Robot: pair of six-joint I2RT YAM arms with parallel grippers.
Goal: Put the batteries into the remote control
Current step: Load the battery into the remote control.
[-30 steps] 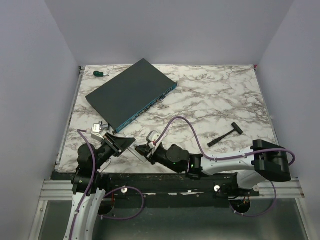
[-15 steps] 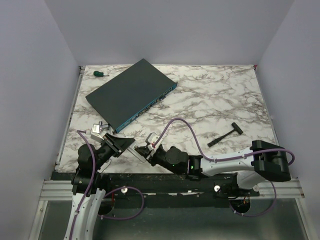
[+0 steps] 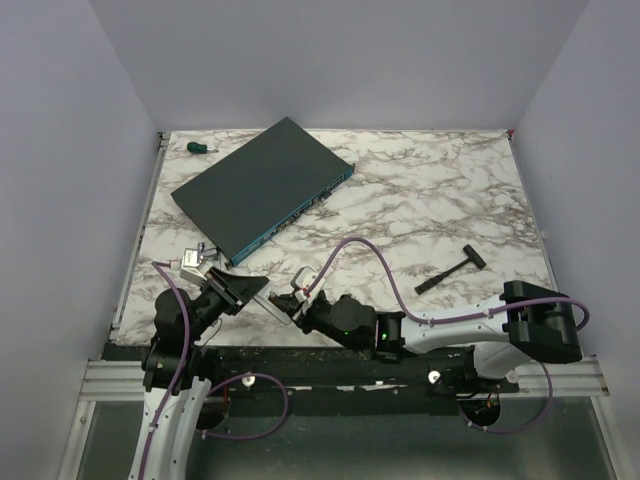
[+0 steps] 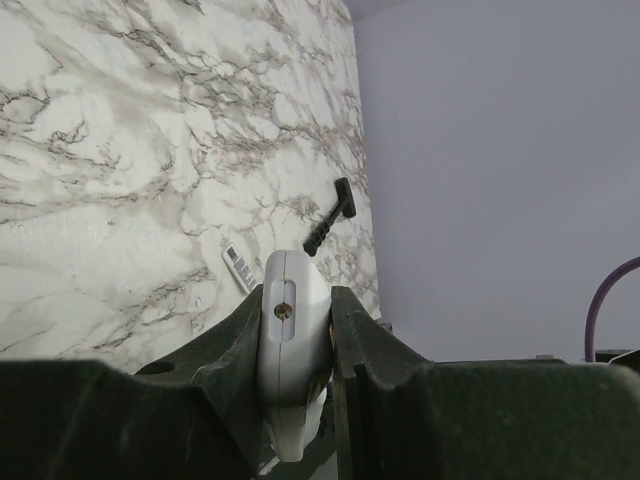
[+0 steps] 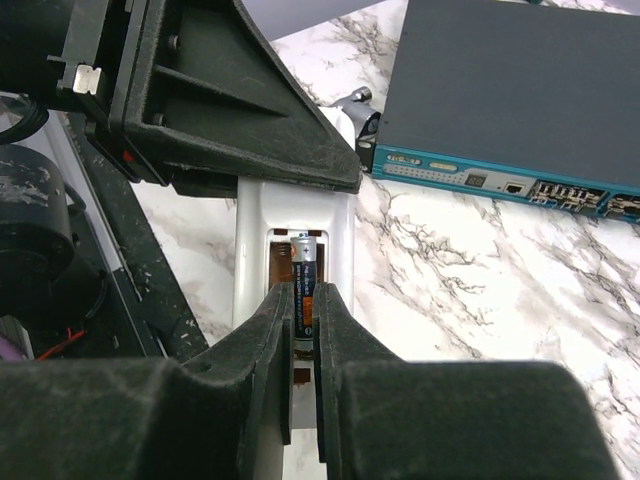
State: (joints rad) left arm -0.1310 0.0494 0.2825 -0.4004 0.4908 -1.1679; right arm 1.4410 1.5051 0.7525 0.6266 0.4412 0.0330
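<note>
We saw the marble bench [image 3: 450, 200] carrying a dark flat box [image 3: 262, 185] with a blue front edge, which lay at an angle towards the far left corner. Both arms were bent over the near edge, left of its middle, with their tips close together.

The left gripper [image 4: 297, 300] was clenched on the white remote [image 4: 293, 350], one finger on each long side, holding it well above the bench near the near left corner. The right gripper [image 5: 305, 295] was closed tight on a battery, its tips meeting the remote from the right.

In the right wrist view the remote's back faced us and its battery bay stood open. A black T-shaped tool [image 3: 452, 268] lay near the right edge, well apart from both arms. A green-handled screwdriver [image 3: 200, 147] lay at the far left corner, just beyond the box.

The battery [image 5: 305, 270], dark with an orange band, sat lengthwise in the open bay, its lower part pinched between the right fingers. A small white ribbed piece showed in the left wrist view; we could not tell what it was.
</note>
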